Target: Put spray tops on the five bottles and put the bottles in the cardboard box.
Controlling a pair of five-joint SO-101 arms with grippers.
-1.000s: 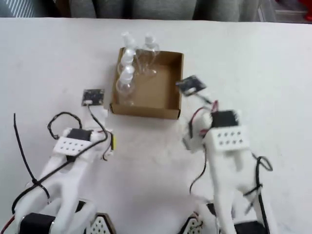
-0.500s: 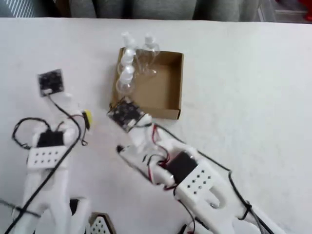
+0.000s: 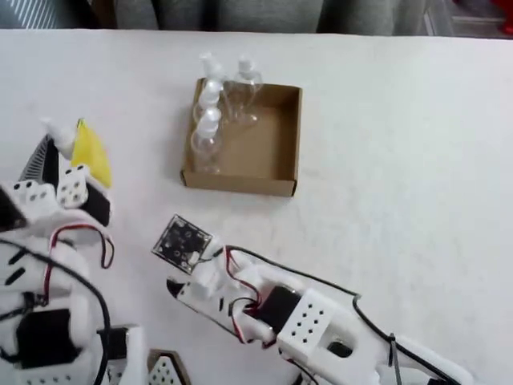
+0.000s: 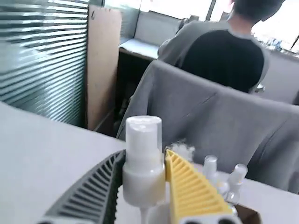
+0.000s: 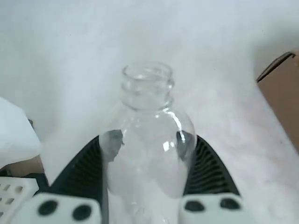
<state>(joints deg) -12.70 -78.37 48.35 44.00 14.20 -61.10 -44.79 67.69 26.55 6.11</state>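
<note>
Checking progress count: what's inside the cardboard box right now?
Clear bottles with white spray tops stand inside the cardboard box, clustered along one side wall and the far corner. The rest of its floor is bare. They overlap, so the count is unsure, likely four.

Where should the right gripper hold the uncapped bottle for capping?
Around the wide body of the bottle, below the shoulder, from opposite sides, as the right gripper holds it. That leaves the open neck free for the spray top.
</note>
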